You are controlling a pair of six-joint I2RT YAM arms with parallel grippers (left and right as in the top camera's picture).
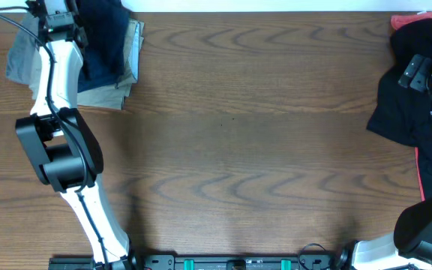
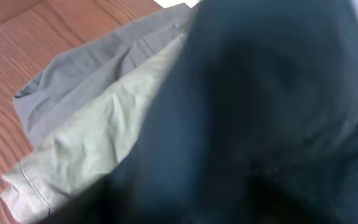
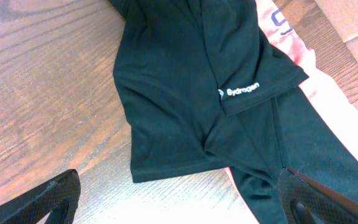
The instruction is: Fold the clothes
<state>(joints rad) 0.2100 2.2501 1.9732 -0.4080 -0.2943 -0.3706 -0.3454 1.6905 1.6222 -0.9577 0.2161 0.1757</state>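
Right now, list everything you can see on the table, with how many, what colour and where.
navy shorts: one, dark navy, far-left corner, on top of the stack
khaki shorts: one, beige, folded under the navy pair
grey shorts: one, grey, same stack, sticking out to the left
black garment: one, black with a small white logo, crumpled at the right edge
pink garment: one as far as shows, coral pink, beneath the black one
table: one, brown wood
left gripper: one, black, over the navy shorts, jaws not visible
right gripper: one, black, open above the black garment
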